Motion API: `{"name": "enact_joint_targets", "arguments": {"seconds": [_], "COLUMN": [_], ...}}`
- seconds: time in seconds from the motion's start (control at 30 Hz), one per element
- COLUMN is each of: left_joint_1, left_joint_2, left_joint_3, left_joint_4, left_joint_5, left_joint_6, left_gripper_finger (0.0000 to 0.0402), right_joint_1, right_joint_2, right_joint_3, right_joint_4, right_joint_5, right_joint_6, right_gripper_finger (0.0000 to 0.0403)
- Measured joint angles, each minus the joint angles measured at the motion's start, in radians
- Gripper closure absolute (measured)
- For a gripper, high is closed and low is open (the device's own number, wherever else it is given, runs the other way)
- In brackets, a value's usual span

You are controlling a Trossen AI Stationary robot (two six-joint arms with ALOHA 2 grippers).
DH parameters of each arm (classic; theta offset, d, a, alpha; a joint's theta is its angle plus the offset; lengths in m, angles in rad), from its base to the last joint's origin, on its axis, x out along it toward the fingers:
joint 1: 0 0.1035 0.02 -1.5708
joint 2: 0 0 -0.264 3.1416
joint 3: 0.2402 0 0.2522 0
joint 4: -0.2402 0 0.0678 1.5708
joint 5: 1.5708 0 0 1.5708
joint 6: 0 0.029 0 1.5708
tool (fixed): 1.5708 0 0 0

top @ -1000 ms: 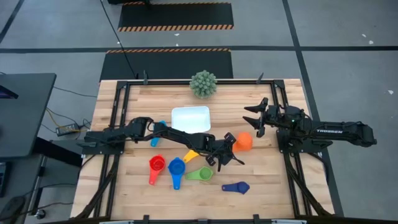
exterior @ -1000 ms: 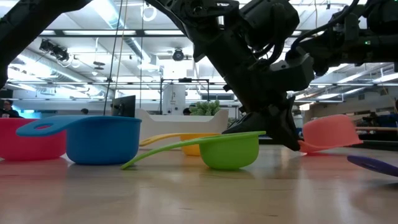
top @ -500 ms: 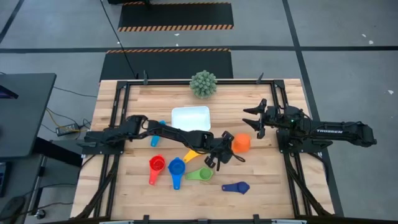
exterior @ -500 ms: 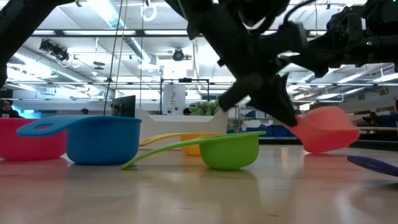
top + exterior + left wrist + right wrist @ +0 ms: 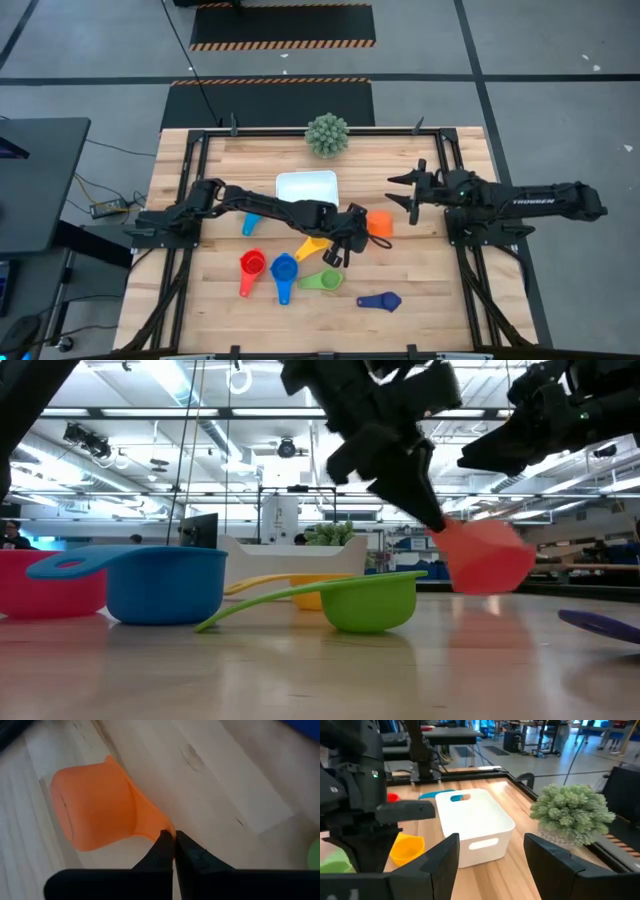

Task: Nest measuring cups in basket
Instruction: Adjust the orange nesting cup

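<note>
Left gripper (image 5: 352,226), reaching across the table's middle, pinches the handle of the orange measuring cup (image 5: 379,222); in the left wrist view its fingers (image 5: 162,851) are pressed together on that handle with the orange cup (image 5: 95,809) above bare wood. In the low view the cup (image 5: 484,557) hangs clear of the tabletop, its bowl tilted. Right gripper (image 5: 410,190) hovers just beside it, to the right of the white basket (image 5: 307,190), with its fingers spread wide; white lettering on that arm's forearm reads "TROSSEN".

Basket: it stands at the table's (image 5: 430,280) rear centre, in front of the spiky green plant (image 5: 327,134).

Cups on the table:
- Light blue cup (image 5: 250,221), just left of the basket.
- Yellow cup (image 5: 310,246), in front of the basket and partly under the left arm.
- Red cup (image 5: 250,268) and blue cup (image 5: 284,272), side by side nearer the front edge.
- Green cup (image 5: 322,281), right of the blue one.
- Dark blue cup (image 5: 380,301), lying apart toward the front right.
</note>
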Motion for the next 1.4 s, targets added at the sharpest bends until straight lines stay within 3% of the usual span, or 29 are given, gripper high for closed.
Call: {"name": "enact_joint_targets", "arguments": {"seconds": [0.3, 0.6, 0.8, 1.07, 1.27, 1.4], "left_joint_1": [0.0, -0.012, -0.024, -0.014, 0.019, 0.05], "left_joint_2": [-0.021, -0.045, -0.083, -0.269, -0.394, -0.449], "left_joint_3": [-0.013, -0.022, -0.18, -0.396, -0.535, -0.623], "left_joint_4": [-0.024, -0.014, 0.167, 0.382, 0.484, 0.58], "left_joint_5": [-0.059, -0.035, -0.035, -0.078, -0.081, -0.077], "left_joint_6": [-0.027, -0.064, -0.088, -0.158, -0.217, -0.259], "left_gripper_finger": [0.0397, 0.0397, 0.0397, 0.0397, 0.0397, 0.0397], "right_joint_1": [0.139, 0.283, 0.32, 0.344, 0.395, 0.433], "right_joint_2": [0.085, 0.122, 0.136, 0.185, 0.216, 0.218], "right_joint_3": [0.048, 0.088, 0.091, 0.091, 0.091, 0.09], "right_joint_4": [-0.006, -0.025, -0.024, -0.018, 0.134, 0.23], "right_joint_5": [0.192, 0.377, 0.409, 0.405, 0.512, 0.524], "right_joint_6": [-0.1, -0.115, -0.106, -0.131, -0.291, -0.428], "right_gripper_finger": [0.0174, 0.0174, 0.0174, 0.0174, 0.0174, 0.0174]}}
